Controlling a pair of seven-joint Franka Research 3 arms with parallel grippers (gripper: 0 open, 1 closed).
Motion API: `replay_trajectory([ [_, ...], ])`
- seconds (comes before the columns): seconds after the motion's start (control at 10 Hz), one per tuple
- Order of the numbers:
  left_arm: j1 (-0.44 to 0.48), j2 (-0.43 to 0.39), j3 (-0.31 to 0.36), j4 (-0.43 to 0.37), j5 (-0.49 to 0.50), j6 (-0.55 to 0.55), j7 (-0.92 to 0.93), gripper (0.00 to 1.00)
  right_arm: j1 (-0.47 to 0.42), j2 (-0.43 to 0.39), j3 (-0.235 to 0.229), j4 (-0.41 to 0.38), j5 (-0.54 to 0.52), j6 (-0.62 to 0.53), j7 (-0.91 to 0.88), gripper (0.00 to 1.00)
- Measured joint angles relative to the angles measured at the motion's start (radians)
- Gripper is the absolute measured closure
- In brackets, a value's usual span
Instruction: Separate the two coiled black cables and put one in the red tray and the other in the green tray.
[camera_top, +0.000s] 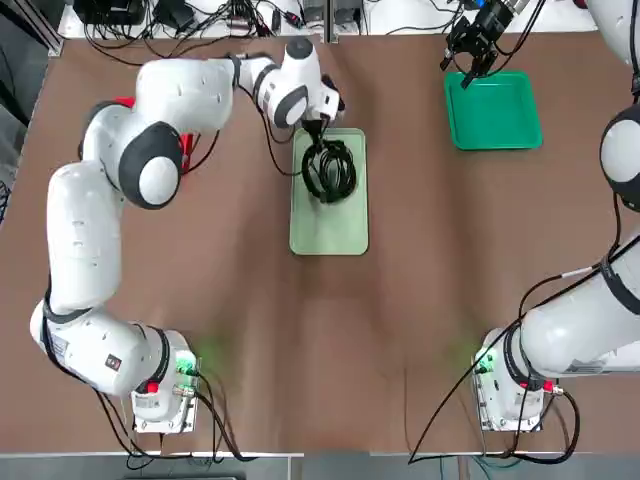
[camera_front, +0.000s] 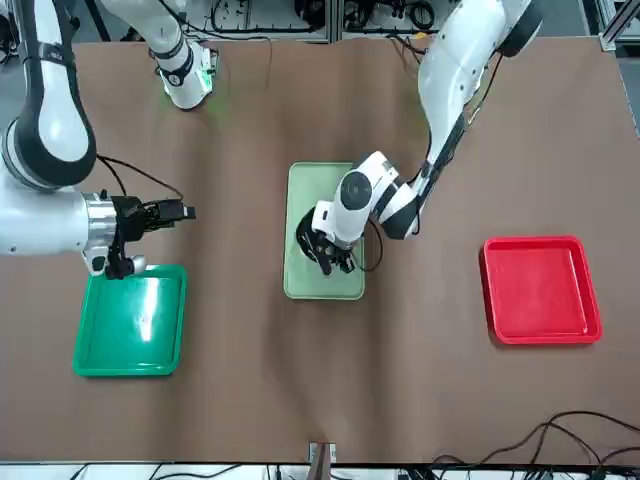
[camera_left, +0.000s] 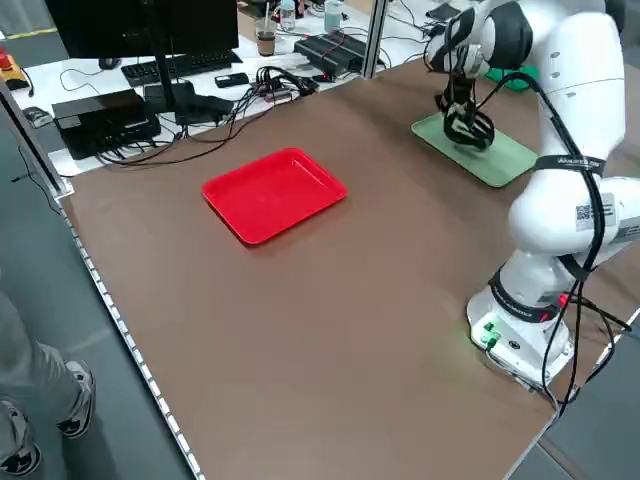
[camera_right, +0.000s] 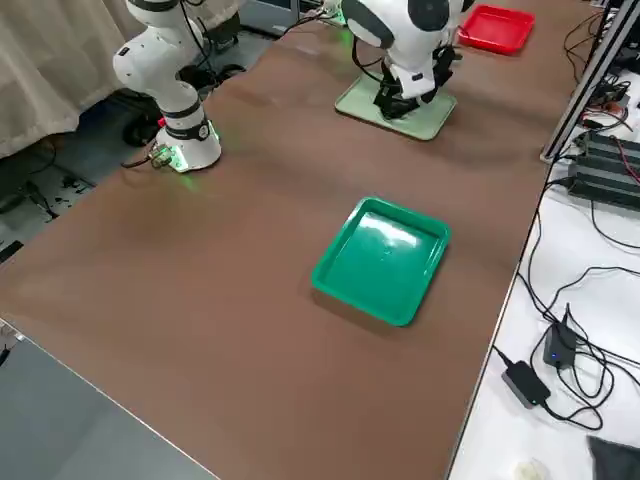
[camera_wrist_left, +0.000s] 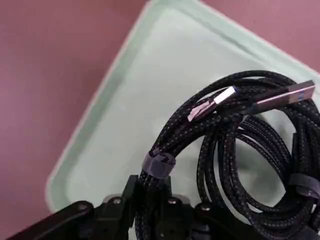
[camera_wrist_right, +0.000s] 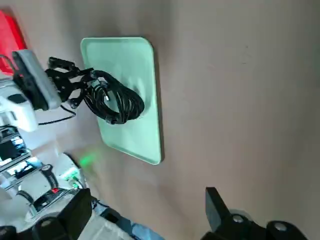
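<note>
Over the pale mint-green rectangular plastic tray lie the two coiled black braided cables, bunched together and overlapping. The left claw is closed on a strand of them near a dark strap. To the robot's left sits the bright red square plastic tray; to its right, the emerald-green square plastic tray, all on the brown table. The right claw, open and holding nothing, hangs near the green tray's far edge.

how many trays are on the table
3 trays: the pale mint-green one under the left gripper, the red one toward the robot's left, and the deep green one toward its right.
</note>
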Motion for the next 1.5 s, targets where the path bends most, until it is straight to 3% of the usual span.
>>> replay_trajectory([
  [0.5,-0.001,-0.149,-0.004,0.016,-0.022,-0.163,-0.003,0.78,0.004,0.060,0.000,-0.003,0.229,0.003,-0.165,0.00],
  [0.8,-0.002,-0.177,-0.022,0.136,-0.082,-0.321,-0.010,0.78,0.005,0.116,-0.001,-0.044,0.441,0.004,-0.423,0.00],
  [1.1,-0.001,-0.234,-0.026,0.199,-0.125,-0.455,-0.013,0.78,0.021,0.196,0.000,-0.083,0.626,-0.012,-0.619,0.00],
  [1.5,-0.005,-0.248,-0.028,0.272,-0.149,-0.488,-0.043,0.78,0.096,0.253,0.003,-0.111,0.756,-0.033,-0.716,0.00],
])
